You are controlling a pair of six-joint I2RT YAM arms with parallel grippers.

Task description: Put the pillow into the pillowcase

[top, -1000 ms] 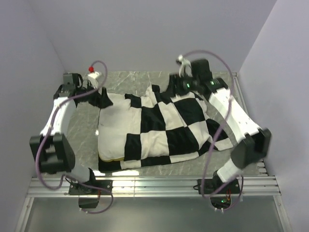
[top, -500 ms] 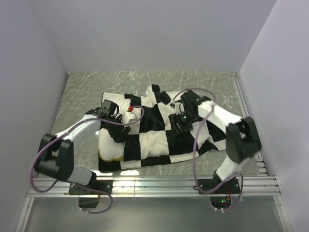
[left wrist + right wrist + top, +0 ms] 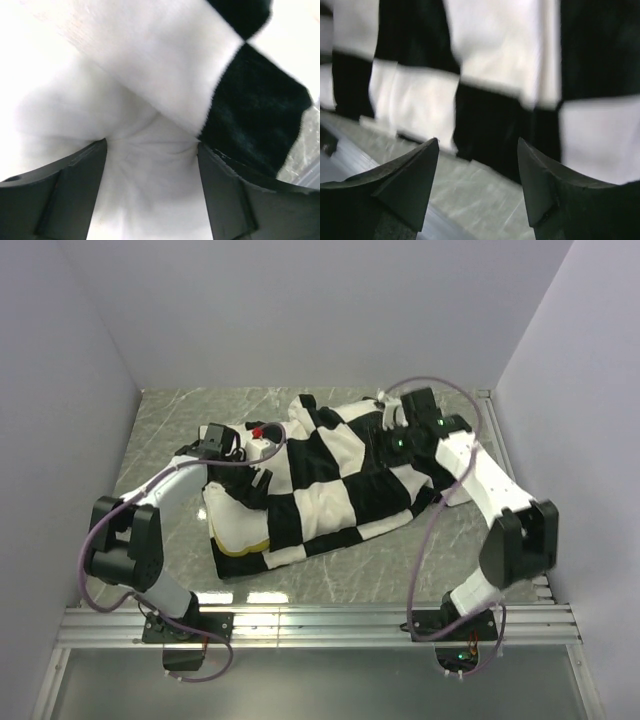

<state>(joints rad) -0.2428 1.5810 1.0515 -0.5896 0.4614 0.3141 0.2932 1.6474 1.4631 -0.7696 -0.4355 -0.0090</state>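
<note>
The black-and-white checkered pillowcase [image 3: 345, 475] lies across the middle of the table and covers most of the cream pillow [image 3: 235, 520]. The pillow's left end sticks out, with its yellow band [image 3: 247, 547] at the near corner. My left gripper [image 3: 262, 478] is at the pillowcase's open edge. In the left wrist view it [image 3: 151, 150] is open, with white pillow [image 3: 145, 190] cloth between the fingers and the pillowcase [image 3: 260, 125] edge to the right. My right gripper [image 3: 388, 428] is at the pillowcase's far right part. In the right wrist view it [image 3: 477, 145] is open and empty above bare table, beside the pillowcase [image 3: 495, 75] edge.
The grey marble table [image 3: 170, 500] is walled on the left, back and right. A metal rail [image 3: 320, 625] runs along the near edge by the arm bases. A rail strip [image 3: 495, 440] lines the right side.
The pillow and pillowcase have shifted toward the back and turned. My right gripper has moved from the pillowcase's middle to its far right part. More of the pillow's yellow band shows on the left.
</note>
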